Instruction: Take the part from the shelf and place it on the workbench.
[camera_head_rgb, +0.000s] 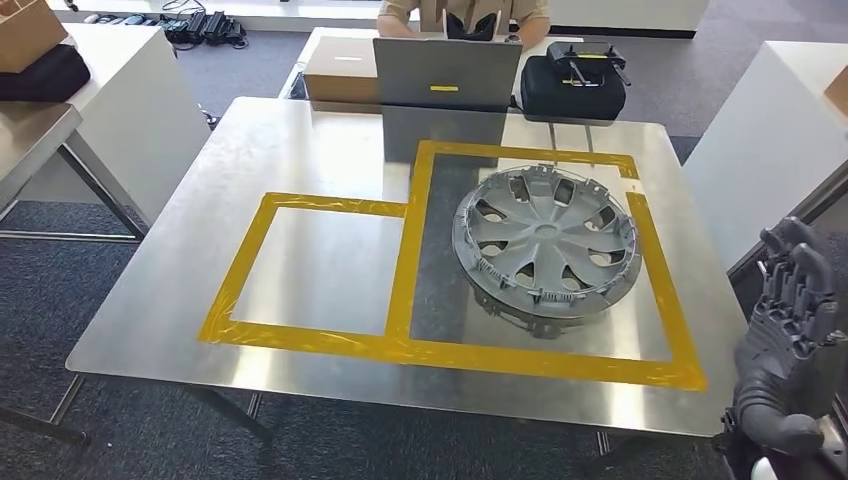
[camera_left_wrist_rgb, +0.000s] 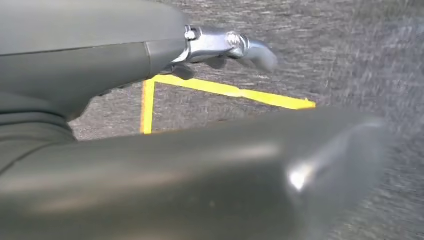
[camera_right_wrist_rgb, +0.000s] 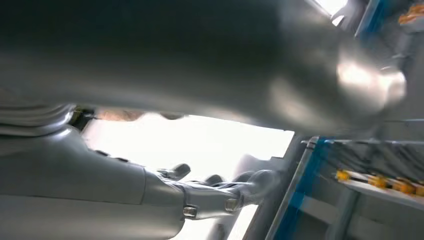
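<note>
Grey carpet runs under a square brushed-steel workbench (camera_head_rgb: 300, 150) marked with yellow tape outlines (camera_head_rgb: 300, 340), one smaller rectangle toward its left edge and a larger one toward its right edge. Inside the larger outline lies the part, a round silver plastic hubcap (camera_head_rgb: 545, 240) with curved spokes, flat on the bench, nearer the far right corner than the front edge. None of my fingers touch it.

My right hand (camera_head_rgb: 790, 330) hangs off the bench's front right corner, apart from the steel, dark grey fingers (camera_head_rgb: 800, 270) pointing up and loosely spread, holding nothing. From my right wrist I see blue-framed shelving (camera_right_wrist_rgb: 320, 175) with small yellow items (camera_right_wrist_rgb: 380, 181) on a ledge, which my head view does not show. My left hand (camera_left_wrist_rgb: 150, 65) appears from the left wrist, hanging over carpet with yellow floor tape (camera_left_wrist_rgb: 230, 91) below it; one finger (camera_left_wrist_rgb: 235, 47) sticks out straight, and I cannot tell how the others lie.

Beyond the bench's far edge stand a grey flat panel (camera_head_rgb: 445, 72) with a small yellow label too small to read, a brown cardboard box (camera_head_rgb: 340, 70) and a black zipped case (camera_head_rgb: 572, 88). A person (camera_head_rgb: 465, 15) sits behind them.
</note>
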